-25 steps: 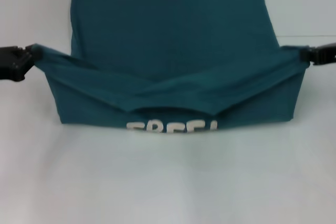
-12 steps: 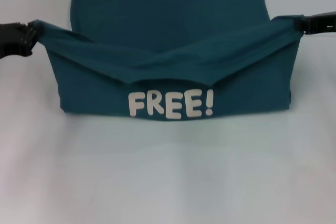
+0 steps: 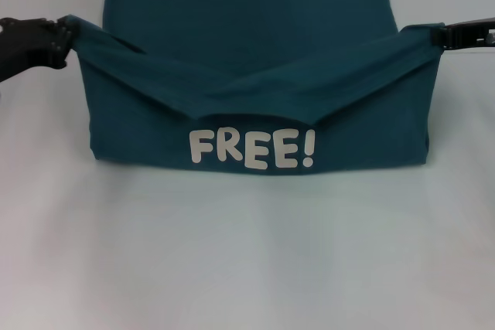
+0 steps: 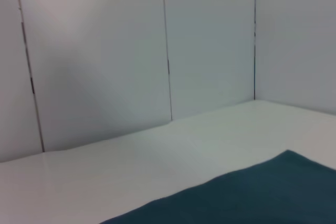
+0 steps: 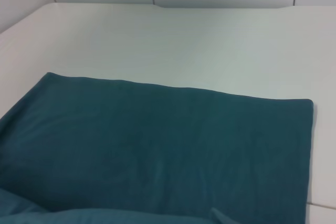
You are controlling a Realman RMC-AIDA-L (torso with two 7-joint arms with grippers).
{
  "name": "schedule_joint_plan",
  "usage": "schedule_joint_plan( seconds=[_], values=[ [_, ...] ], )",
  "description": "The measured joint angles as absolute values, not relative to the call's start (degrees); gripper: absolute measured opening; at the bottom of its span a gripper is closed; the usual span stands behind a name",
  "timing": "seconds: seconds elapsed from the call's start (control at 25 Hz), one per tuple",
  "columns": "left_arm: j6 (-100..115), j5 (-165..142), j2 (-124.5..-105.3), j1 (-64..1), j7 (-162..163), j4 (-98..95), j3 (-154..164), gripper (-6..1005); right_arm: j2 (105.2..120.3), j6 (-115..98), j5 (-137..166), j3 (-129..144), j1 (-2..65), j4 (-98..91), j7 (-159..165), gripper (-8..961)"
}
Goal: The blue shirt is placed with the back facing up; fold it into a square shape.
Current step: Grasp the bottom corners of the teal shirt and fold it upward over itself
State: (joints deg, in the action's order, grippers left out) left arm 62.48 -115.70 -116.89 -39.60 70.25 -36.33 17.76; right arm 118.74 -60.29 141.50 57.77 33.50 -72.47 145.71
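The large dark teal-blue short-sleeved T-shirt of soft knit fabric (image 3: 255,44) lies across the middle and upper part of the head view on the plain white tabletop (image 3: 247,253). Its far portion rests flat, with a straight edge running along the top of the frame. The near portion is raised off the surface by its two outer corners, so the lifted fabric sags in a shallow V toward the centre. Below that sagging band, the white printed word "FREE!" (image 3: 252,150) shows on the hanging cloth (so the shirt is not plain).

At the upper left edge of the head view, the black left gripper (image 3: 63,36) is closed on the left corner of the shirt, pinching the cloth between its fingers. At the upper right edge, the black right gripper (image 3: 441,35) is clamped likewise on the right corner. Both corners sit at about the same height, well apart, with the fabric stretched between them.

The left wrist view shows a teal corner of the shirt (image 4: 252,192) in the lower right of the frame, over the white tabletop (image 4: 157,150) and in front of pale wall panels (image 4: 105,51). The right wrist view shows the flat far portion of the shirt (image 5: 157,145) filling the lower half of the frame, with the tabletop (image 5: 184,40) beyond it.
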Motion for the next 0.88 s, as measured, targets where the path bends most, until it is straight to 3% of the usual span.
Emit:
schedule_joint_plan(
  seconds=[0.36,0.6,0.88],
  values=[
    [58.08,-114.72,-117.28,-42.18,68.05,-35.28,19.61,48,117.96,-57.12,141.51,57.73,34.13,-70.5,145.63,32],
    [55.6,-114.37,-117.07,-43.46,66.32,-33.3,19.72,50,116.6,-56.79,141.6,57.11,36.15,-65.88,145.73,40],
    [49.85,-114.37,-118.18,-43.62,62.86,-30.84,22.15,52,116.54,-57.33,142.12,57.11,37.35,-64.37,146.38,48]
  ],
)
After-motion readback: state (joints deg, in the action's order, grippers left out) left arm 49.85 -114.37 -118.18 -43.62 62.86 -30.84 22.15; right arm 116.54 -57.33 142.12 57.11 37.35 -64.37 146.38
